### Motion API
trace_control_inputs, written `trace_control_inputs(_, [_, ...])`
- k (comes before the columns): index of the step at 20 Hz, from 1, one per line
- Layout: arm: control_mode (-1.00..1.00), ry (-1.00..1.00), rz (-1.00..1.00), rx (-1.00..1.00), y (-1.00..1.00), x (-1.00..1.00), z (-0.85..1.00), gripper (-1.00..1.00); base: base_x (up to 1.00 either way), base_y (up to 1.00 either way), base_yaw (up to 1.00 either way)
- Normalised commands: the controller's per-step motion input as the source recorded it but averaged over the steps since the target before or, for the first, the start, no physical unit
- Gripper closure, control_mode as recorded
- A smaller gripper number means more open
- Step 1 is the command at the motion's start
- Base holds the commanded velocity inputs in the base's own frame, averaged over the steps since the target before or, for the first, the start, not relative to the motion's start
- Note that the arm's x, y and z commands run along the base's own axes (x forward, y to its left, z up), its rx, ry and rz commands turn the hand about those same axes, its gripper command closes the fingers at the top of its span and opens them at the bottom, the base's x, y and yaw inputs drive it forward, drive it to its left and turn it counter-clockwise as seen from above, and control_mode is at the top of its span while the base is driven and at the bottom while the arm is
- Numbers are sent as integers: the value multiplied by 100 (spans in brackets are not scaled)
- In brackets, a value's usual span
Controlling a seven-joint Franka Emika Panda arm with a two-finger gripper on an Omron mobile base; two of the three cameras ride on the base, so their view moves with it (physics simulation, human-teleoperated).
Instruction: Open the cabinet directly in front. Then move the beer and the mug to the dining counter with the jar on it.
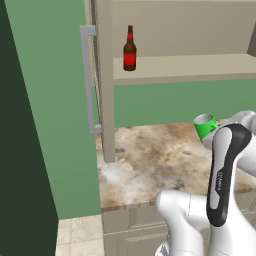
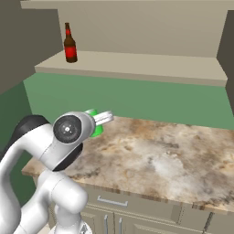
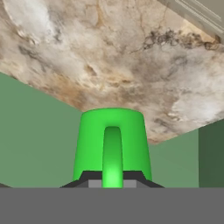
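Observation:
The cabinet (image 1: 190,67) stands open, its left door (image 1: 60,100) swung out towards me with the grey bar handle (image 1: 88,80) on its edge. The beer (image 1: 129,50) (image 2: 69,45) stands upright at the left end of the beige shelf. My gripper (image 3: 112,177) is shut on the green mug (image 3: 111,140), with the loop handle between its tips. The mug (image 1: 205,126) (image 2: 95,127) hangs in the air just above the marble worktop, below the shelf, partly hidden by my arm. The dining counter and the jar are out of view.
A short marble worktop (image 1: 150,160) (image 2: 160,155) runs under the cabinet against a green wall, with beige drawer units (image 2: 119,205) below. A dark panel (image 1: 20,150) borders the far left. The cabinet's right door (image 2: 226,50) juts out at the right.

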Motion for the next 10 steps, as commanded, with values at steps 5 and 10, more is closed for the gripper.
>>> trace_control_inputs(5, [-100,0,1,6,26,32,-23,100,0,0,0])
trace_control_inputs(10, [-100,1,1,5,18,12,-8,100,0,0,0])
